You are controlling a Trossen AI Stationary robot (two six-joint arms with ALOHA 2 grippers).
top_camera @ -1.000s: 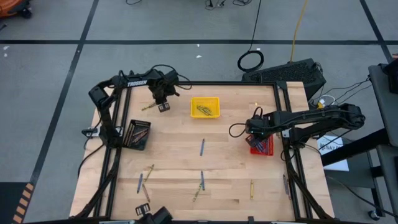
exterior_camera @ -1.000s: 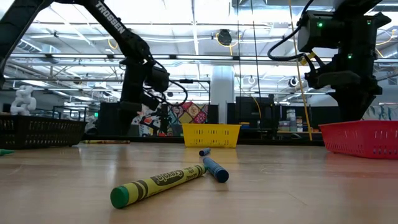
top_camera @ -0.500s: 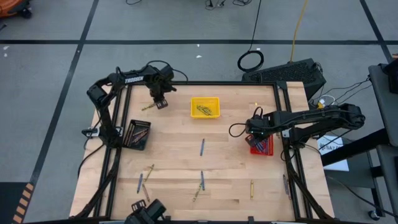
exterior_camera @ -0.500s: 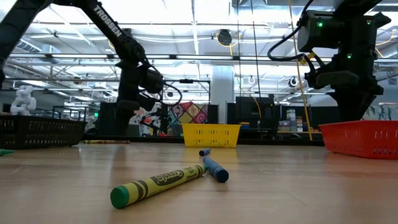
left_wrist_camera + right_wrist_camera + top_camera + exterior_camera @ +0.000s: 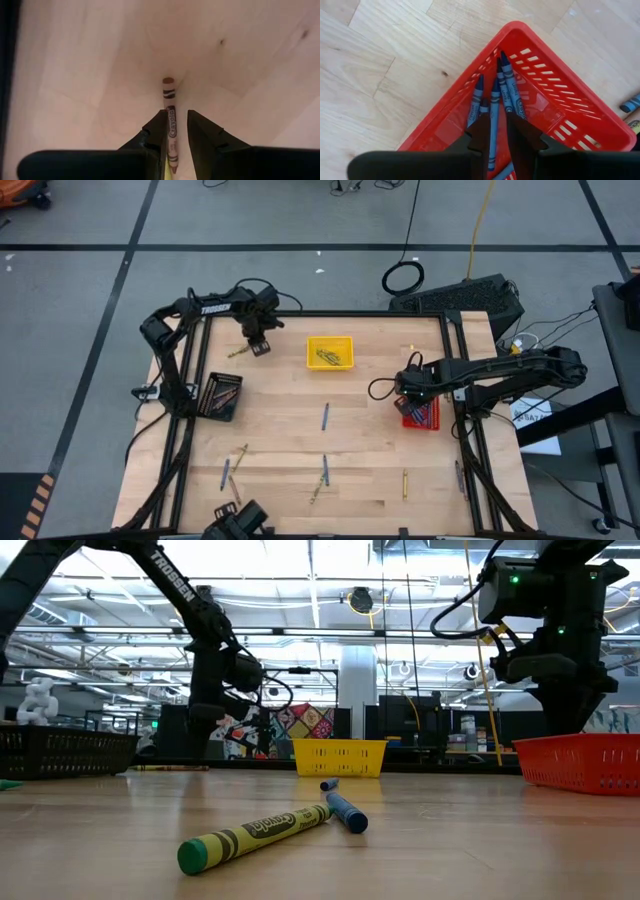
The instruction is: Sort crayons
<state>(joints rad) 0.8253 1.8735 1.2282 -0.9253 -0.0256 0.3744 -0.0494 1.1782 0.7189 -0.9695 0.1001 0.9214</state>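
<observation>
While slim brown crayon (image 5: 170,122) sits between left gripper (image 5: 176,131) fingers, pale wood table (image 5: 75,60)

Three trays stand on the table: one yellow (image 5: 330,352), one red (image 5: 421,413), one black (image 5: 221,396).
</observation>
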